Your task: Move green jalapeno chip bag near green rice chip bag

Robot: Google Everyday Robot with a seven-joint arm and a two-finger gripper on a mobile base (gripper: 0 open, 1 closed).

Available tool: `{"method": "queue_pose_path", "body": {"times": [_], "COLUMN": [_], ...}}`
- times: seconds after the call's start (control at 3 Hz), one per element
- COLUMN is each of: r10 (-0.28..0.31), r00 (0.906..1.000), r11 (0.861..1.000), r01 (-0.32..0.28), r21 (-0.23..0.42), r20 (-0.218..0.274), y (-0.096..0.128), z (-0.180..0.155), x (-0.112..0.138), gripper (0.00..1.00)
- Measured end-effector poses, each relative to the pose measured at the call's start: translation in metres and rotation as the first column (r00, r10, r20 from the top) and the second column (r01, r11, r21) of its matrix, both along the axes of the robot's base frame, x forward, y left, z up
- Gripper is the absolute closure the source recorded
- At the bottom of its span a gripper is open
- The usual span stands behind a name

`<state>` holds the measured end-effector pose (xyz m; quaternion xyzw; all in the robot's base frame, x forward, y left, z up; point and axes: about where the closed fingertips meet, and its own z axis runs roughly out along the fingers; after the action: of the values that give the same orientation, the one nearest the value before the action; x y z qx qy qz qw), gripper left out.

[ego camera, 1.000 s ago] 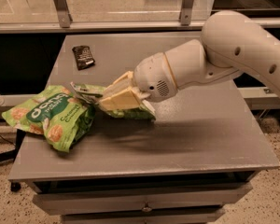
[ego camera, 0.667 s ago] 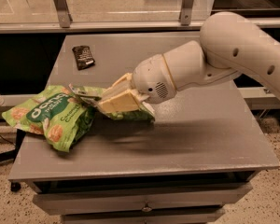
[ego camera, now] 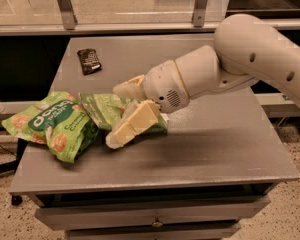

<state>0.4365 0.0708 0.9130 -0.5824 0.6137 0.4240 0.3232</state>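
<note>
Pincer (ego camera: 115, 115) straddles green jalapeno chip bag (ego camera: 102, 109), brought against green rice chip bag (ego camera: 55, 126) as tasked. It is open, not gripping.

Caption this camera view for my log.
Gripper is open over green jalapeno chip bag beside green rice chip bag on the grey table.

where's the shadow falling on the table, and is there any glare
camera view: dim, warm light; the white arm casts a soft dark band on the grey table by the gripper, which sits over the flat mid-green jalapeno chip bag beside the puffy lime-green rice chip bag; no harsh glare, the brightest patch is the pale floor up top.
</note>
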Motion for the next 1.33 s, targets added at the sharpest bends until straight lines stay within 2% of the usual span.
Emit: {"method": "queue_pose_path", "body": {"times": [0.33,0.67,1.0,1.33], "r10": [-0.001,-0.012,-0.052,-0.088], "r00": [1.0000,0.9999,0.9964,0.9816], "r11": [1.000,1.000,0.997,0.989], "r01": [0.001,0.012,0.056,0.106], "r21": [-0.003,-0.016,-0.052,-0.100], "r20": [0.000,0.012,0.067,0.169], "y": [-0.001,-0.013,-0.048,-0.096], "z": [-0.001,-0.003,-0.006,-0.003], "x": [0.000,0.001,0.015,0.038], "gripper": [0.00,0.00,0.00,0.00]}}
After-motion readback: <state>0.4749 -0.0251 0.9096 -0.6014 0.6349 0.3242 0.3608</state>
